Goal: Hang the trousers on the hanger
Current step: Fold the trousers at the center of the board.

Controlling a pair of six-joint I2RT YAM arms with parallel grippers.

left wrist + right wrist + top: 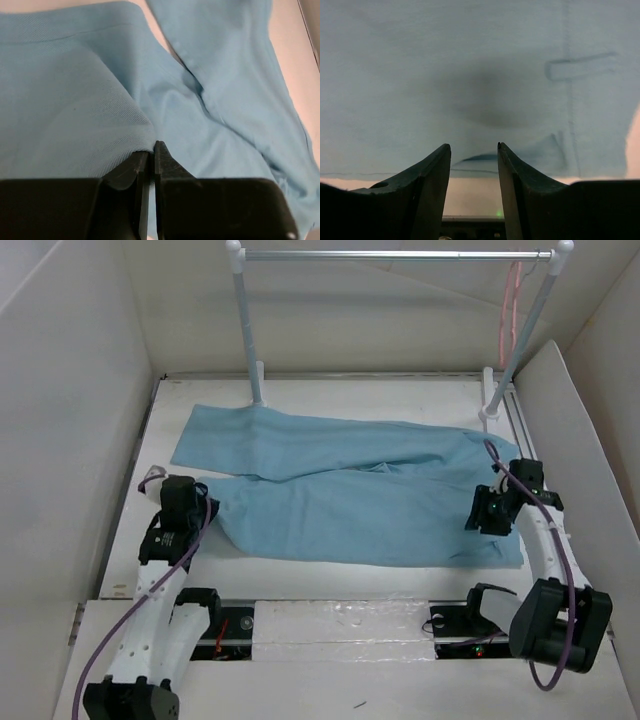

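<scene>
The light blue trousers (350, 490) lie flat across the table, legs reaching left, waistband at the right. The pink hanger (510, 310) hangs from the right end of the silver rail, far from both grippers. My left gripper (207, 508) sits at the near leg's left end; in the left wrist view (151, 150) its jaws are closed on a raised fold of the trousers (100, 100). My right gripper (481, 512) is at the waistband end; in the right wrist view (474, 150) it is open, low over the trousers' edge (470, 75), with nothing held.
A silver rail (390, 255) on white posts (248, 330) stands at the back of the table. White walls enclose the table (330, 390) on the left, back and right. A leaning white panel (580, 460) is close behind the right arm.
</scene>
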